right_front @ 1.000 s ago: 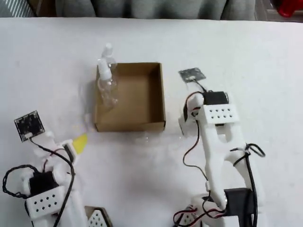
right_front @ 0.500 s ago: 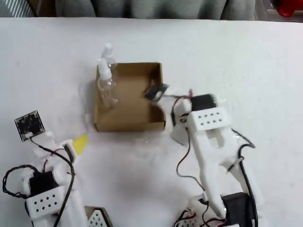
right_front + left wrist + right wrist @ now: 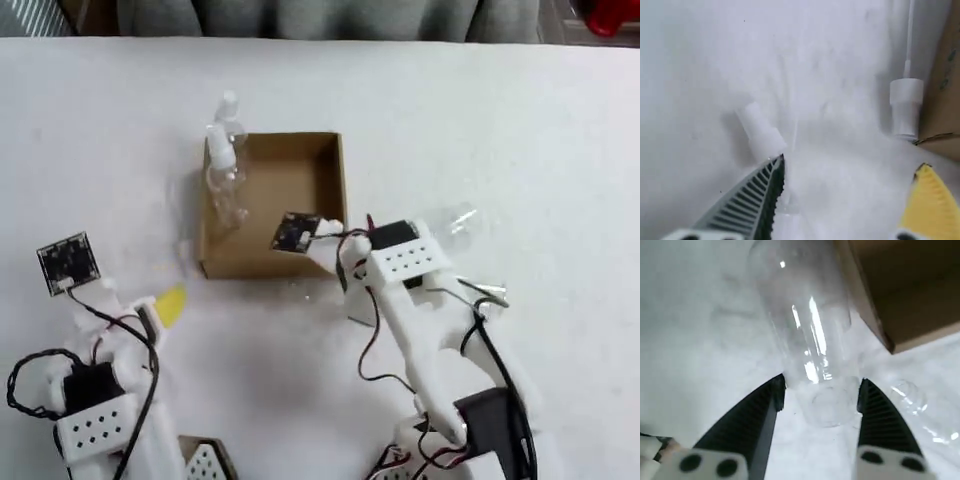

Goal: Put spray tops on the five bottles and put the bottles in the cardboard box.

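Observation:
The cardboard box (image 3: 300,190) stands open at the table's middle, and its corner (image 3: 890,300) is also in the right wrist view. Two bottles with spray tops (image 3: 225,165) lean at its left wall. My right gripper (image 3: 821,382) is shut on a clear bottle without a top (image 3: 805,335), near its base. In the high view that bottle (image 3: 452,224) is mostly hidden by the right arm (image 3: 400,262), by the box's front right corner. My left gripper (image 3: 850,164) is open over the table, beside a white spray top (image 3: 905,107) and a white cylindrical piece (image 3: 757,132).
Another clear bottle (image 3: 920,410) lies on the table close to the right gripper. The left arm (image 3: 95,400) sits at the front left, its yellow fingertip (image 3: 170,300) pointing towards the box. The spray top lies against the box wall (image 3: 945,70).
The right arm has swung left from beside the box to its front right corner and turned its wrist. A clear bottle now shows to its right. The left arm has hardly moved.

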{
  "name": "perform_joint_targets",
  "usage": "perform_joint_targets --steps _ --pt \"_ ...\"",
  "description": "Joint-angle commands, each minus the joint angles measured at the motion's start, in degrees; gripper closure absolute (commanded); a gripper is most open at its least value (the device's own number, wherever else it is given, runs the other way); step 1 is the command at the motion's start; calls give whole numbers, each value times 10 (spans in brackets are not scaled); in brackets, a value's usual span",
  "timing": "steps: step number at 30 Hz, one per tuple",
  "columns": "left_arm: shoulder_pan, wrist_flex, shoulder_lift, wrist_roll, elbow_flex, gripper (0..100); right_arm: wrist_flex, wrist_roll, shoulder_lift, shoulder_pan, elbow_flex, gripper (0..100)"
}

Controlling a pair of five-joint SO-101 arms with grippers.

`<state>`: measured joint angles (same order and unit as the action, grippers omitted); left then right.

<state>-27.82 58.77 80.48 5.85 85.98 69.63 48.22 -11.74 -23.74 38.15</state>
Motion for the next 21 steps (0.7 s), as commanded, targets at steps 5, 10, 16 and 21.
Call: perform_joint_targets --steps 5,10,16,21 --pt "-1 -15 14 -5 -3 631 68 -275 -20 -87 -7 900" --pt "-1 -15 14 -5 -3 631 65 -448 -56 -129 -7 900" --pt "-1 -15 13 -5 -3 631 59 -468 -92 -141 -7 896" --pt "-1 -15 14 -5 -3 631 93 -415 -111 -162 -8 785"
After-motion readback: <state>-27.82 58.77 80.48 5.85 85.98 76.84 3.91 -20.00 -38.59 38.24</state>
